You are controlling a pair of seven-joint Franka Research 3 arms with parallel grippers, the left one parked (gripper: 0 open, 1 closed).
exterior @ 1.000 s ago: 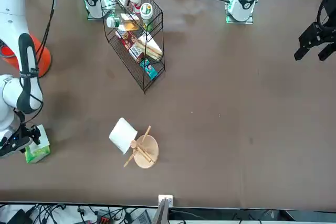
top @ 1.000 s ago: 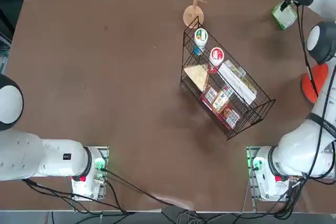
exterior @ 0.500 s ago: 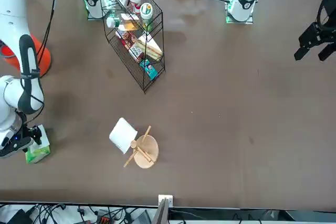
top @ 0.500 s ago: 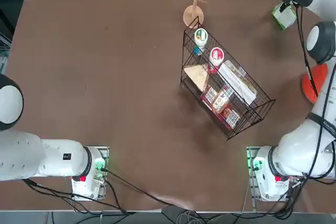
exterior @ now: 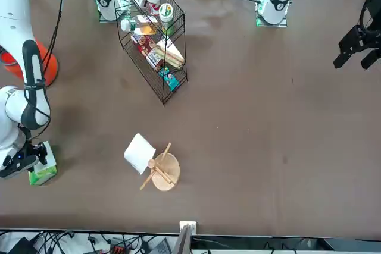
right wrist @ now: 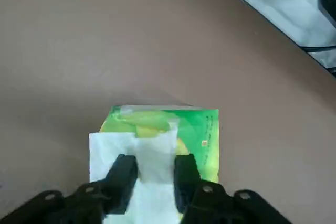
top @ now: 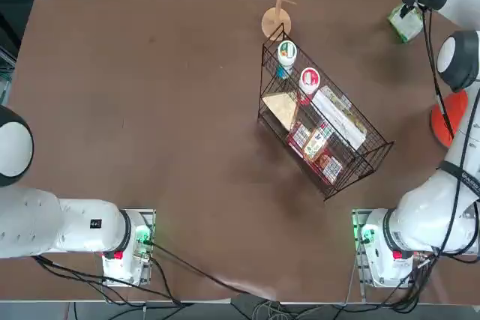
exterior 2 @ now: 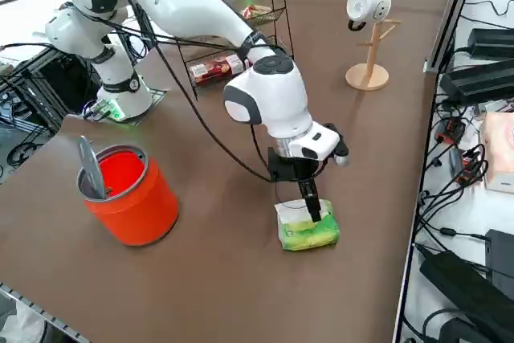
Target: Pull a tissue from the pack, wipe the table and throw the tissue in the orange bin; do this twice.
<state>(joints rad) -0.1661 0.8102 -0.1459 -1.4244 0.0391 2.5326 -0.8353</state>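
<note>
Tissue between half-closed end effector fingers

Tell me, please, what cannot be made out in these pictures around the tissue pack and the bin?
- Whether the right claw actually pinches the tissue: in the wrist view the fingers straddle it, contact unclear.
- The pack in the front view: the arm covers part of it.
- The orange bin in the top view: the arm and the picture's edge cut it off.
- The bin's inside in the side view: its rim hides the bottom.
</note>
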